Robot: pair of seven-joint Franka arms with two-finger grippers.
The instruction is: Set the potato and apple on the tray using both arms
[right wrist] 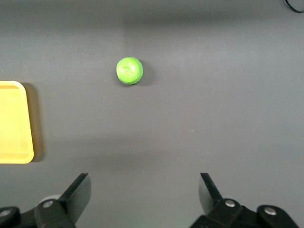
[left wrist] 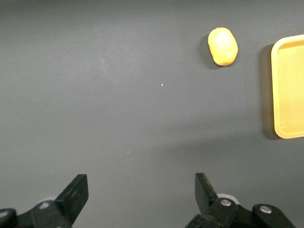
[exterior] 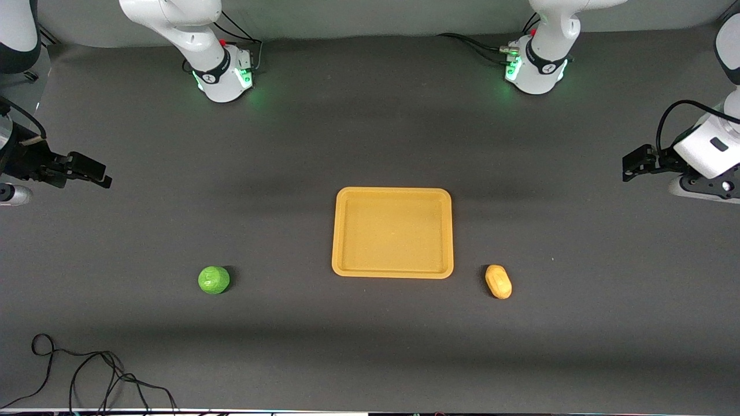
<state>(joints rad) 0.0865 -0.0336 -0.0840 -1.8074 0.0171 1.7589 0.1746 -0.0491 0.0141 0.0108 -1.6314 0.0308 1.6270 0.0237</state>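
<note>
I see a dark grey cloth surface (exterior: 370, 346) carrying everything. The tray (exterior: 392, 232) lies flat near its centre, nothing in it. The apple (exterior: 214, 279) rests directly on the surface toward the right arm's end, well apart from the tray. The potato (exterior: 499, 281) lies toward the left arm's end, near the tray's corner, not touching. A loose black cable (exterior: 98, 375) trails along the edge nearest the front camera.

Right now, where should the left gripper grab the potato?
Across its narrow middle, from straight above. The potato is an oval lying flat on the table, apart from the tray, so both long sides are free. The left gripper is open, empty.
</note>
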